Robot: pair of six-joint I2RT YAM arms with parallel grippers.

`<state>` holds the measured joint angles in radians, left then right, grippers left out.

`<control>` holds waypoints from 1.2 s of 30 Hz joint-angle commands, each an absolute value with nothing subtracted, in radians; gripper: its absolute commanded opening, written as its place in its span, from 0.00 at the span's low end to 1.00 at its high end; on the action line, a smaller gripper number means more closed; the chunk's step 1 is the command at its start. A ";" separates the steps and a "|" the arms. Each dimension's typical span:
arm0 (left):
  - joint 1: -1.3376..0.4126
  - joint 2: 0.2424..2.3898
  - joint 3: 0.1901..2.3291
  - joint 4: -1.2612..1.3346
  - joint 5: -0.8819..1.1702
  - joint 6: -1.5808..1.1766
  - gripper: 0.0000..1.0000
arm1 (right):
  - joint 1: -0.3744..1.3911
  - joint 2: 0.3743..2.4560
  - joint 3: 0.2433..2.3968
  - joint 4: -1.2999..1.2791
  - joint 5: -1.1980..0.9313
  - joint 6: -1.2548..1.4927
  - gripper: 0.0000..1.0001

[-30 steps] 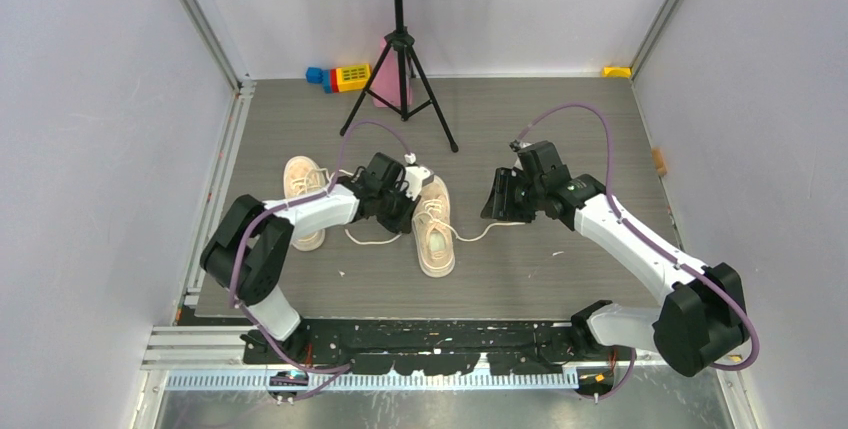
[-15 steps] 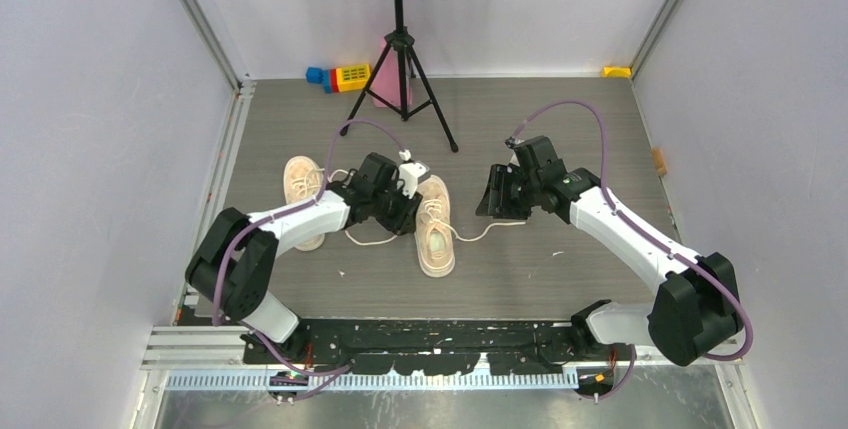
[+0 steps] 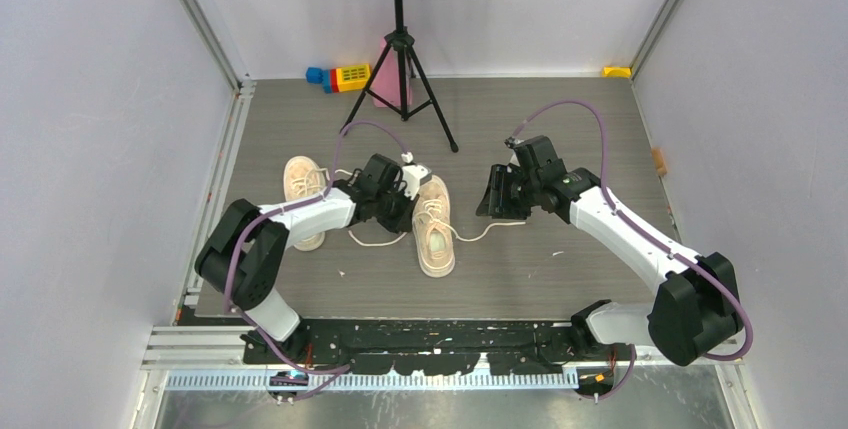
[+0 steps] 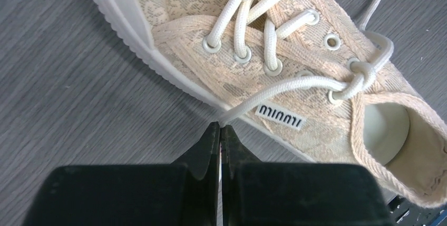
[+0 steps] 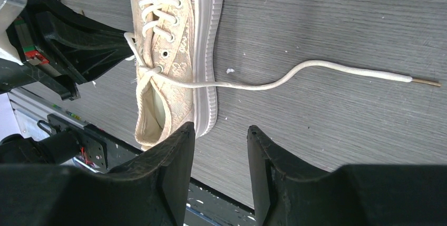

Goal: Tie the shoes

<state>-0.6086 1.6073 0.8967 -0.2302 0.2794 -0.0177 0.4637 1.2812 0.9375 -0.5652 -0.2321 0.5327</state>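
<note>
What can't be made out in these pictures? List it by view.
- Left wrist: how much lace lies inside the shut left gripper; its fingers hide the end.
- Top external: the far-left shoe's lacing; too small, and the left arm crosses it.
- Right wrist: the middle shoe's toe, cut off by the top edge; part of its heel sits behind the open right gripper.
</note>
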 commanded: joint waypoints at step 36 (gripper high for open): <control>-0.600 1.403 0.699 0.256 0.390 -0.242 0.00 | 0.689 1.611 1.256 -0.385 -0.245 0.486 0.43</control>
<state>-0.6056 1.4052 0.7136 0.1768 0.3679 -0.2329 0.6895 1.6005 1.2045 -0.4240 -0.2596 0.4770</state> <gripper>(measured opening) 0.010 0.417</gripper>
